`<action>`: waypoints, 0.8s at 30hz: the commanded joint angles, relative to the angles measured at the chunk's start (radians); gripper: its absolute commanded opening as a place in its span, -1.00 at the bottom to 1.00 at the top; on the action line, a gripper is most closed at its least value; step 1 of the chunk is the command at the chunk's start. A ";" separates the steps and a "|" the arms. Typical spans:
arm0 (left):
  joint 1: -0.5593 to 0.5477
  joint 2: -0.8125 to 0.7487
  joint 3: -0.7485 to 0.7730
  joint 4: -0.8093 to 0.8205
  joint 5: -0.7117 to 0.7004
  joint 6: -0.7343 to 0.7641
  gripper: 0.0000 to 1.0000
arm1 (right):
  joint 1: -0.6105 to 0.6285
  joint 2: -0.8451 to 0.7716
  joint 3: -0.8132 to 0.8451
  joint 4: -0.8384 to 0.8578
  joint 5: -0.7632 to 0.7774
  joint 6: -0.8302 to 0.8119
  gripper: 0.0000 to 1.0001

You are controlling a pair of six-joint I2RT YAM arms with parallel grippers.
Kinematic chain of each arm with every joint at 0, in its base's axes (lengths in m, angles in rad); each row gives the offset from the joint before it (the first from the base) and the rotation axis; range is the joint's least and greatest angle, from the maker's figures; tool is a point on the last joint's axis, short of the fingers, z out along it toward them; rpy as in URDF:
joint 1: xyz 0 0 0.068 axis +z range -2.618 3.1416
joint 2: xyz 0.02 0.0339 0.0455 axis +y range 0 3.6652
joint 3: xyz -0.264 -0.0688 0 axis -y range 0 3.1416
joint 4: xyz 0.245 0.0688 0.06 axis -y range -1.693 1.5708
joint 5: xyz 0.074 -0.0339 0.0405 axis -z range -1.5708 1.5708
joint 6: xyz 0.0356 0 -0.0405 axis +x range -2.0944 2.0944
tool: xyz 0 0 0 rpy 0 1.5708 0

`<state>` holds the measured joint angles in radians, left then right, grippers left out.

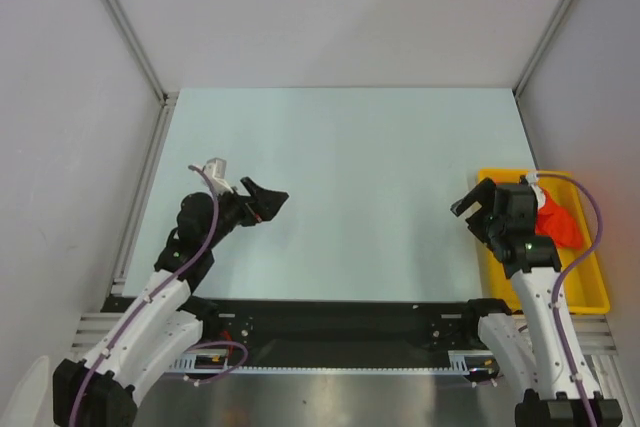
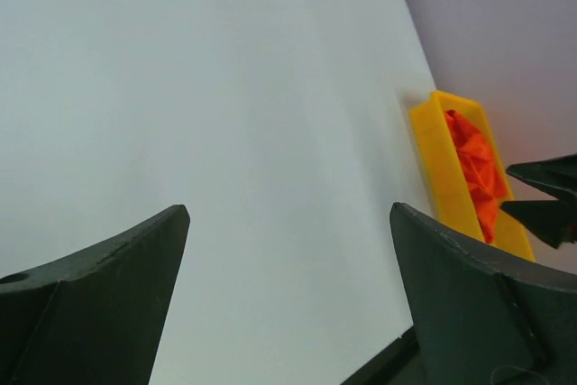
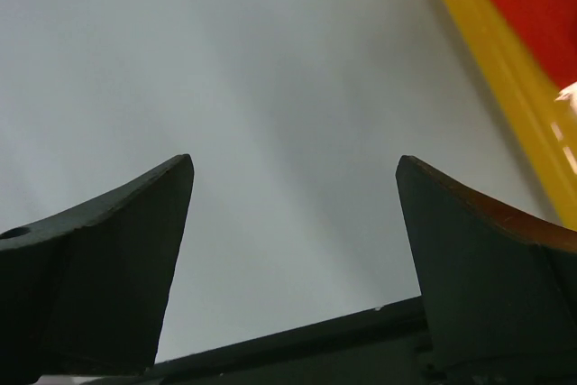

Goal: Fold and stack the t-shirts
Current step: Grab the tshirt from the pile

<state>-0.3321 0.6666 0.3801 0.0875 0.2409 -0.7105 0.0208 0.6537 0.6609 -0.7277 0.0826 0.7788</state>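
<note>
T-shirt: the plain orange-red cloth t-shirt [image 1: 562,225] lies inside the yellow plastic tray [image 1: 590,292]. The right arm partly hides it in the top view, and it looks bunched rather than flat.
Tray: sits at the right edge of the pale blue-green table [image 1: 350,167].
Left gripper [image 1: 265,199]: fingers spread wide with nothing between them, over the table's left side, well apart from the tray.
Right gripper [image 1: 476,199]: fingers spread wide and empty, over the table just beside the tray's left wall.

I count one t-shirt [image 1: 562,225] (bunched, orange-red) lying in one yellow tray [image 1: 590,294], and two grippers, left gripper [image 1: 268,199] and right gripper [image 1: 476,201], both left of that tray.
</note>
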 commanded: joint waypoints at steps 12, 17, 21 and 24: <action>0.013 0.174 0.364 -0.255 -0.249 0.322 0.99 | -0.315 0.682 0.456 -0.082 0.288 -0.093 0.99; 0.011 0.163 0.399 -0.215 -0.062 0.456 1.00 | -0.363 0.834 0.422 -0.036 0.468 -0.047 0.99; -0.001 0.172 0.417 -0.206 -0.055 0.529 0.99 | -0.404 0.955 0.387 -0.047 0.511 0.030 0.95; 0.001 0.177 0.425 -0.210 -0.055 0.537 1.00 | -0.415 1.032 0.368 0.007 0.519 0.017 0.88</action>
<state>-0.3290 0.8482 0.7593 -0.1463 0.1509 -0.2501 -0.3801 1.6417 1.0458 -0.7425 0.5091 0.7498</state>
